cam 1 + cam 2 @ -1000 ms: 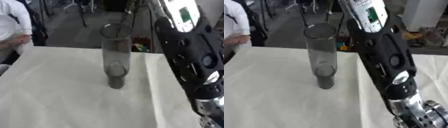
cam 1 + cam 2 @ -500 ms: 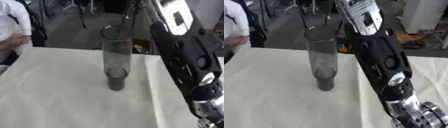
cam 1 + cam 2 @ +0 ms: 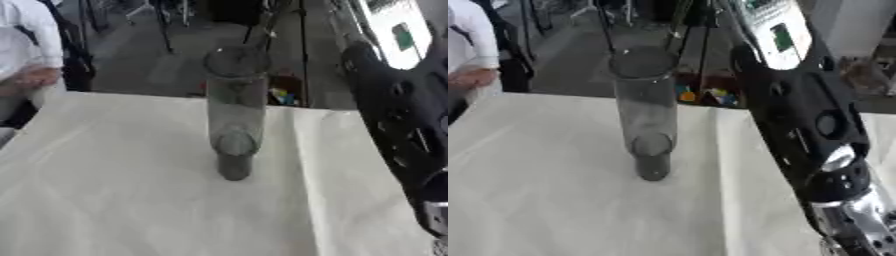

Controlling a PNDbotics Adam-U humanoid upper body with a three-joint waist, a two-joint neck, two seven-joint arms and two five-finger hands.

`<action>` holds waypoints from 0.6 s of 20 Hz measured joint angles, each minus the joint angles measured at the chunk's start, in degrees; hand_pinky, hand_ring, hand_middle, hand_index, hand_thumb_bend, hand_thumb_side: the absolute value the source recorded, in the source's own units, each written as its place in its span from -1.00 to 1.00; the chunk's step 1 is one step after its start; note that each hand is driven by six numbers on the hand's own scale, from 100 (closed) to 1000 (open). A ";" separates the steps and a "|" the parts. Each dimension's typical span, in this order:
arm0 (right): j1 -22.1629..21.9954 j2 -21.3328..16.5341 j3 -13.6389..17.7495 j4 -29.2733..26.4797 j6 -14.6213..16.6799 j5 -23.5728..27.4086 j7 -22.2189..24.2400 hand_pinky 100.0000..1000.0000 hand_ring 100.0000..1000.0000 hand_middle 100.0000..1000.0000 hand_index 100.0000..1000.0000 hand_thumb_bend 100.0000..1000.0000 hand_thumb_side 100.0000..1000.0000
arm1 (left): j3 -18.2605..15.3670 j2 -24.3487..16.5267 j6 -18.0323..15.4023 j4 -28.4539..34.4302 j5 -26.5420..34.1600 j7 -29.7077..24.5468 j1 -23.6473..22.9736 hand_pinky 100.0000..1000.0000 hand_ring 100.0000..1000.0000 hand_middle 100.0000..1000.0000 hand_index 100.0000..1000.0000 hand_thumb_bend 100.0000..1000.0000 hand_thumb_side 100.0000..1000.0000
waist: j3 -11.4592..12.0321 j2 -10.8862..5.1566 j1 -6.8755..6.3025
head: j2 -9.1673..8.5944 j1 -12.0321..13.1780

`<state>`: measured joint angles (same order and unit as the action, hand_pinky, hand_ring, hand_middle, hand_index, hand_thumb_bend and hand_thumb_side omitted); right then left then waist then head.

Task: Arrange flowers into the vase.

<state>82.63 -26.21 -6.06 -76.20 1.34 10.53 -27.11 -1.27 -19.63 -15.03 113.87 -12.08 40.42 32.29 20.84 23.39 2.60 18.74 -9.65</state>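
Since a second ago our right arm (image 3: 815, 135) has swung further right, clearing the vase (image 3: 646, 110). We see the vase upright and empty at the middle of the cloth-covered worktop (image 3: 105, 190), likely so stems can drop straight in. A flower's stem shows at the top, beyond the vase's rim. Our left hand is not in view, so we cannot tell its state; our right hand is set closed.

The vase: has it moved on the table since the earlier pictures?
No. The vase stands upright on the same part of the white tablecloth, near the table's middle; the views alone have shifted slightly.
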 measured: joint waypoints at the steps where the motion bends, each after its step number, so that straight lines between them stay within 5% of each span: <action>1: -0.01 -0.06 0.00 0.00 -0.01 0.18 -0.01 -1.00 -1.00 -1.00 -1.00 -0.57 -0.30 | 0.00 0.00 -0.01 0.00 0.01 0.01 0.01 0.79 1.00 0.74 0.93 -0.38 1.00 | 0.06 0.20 0.01 | -0.22 0.00; 12: -0.04 -0.17 -0.01 0.01 -0.51 2.40 -0.48 -1.00 -1.00 -1.00 -1.00 -0.58 -0.30 | 0.01 0.03 0.07 0.00 0.07 0.26 0.26 0.79 1.00 0.74 0.93 -0.38 1.00 | 0.39 1.39 0.26 | -0.76 -0.09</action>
<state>82.59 -26.39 -6.08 -76.19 0.83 12.93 -27.60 -1.27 -19.60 -14.96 113.87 -12.01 40.68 32.55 21.22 24.78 2.87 17.98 -9.74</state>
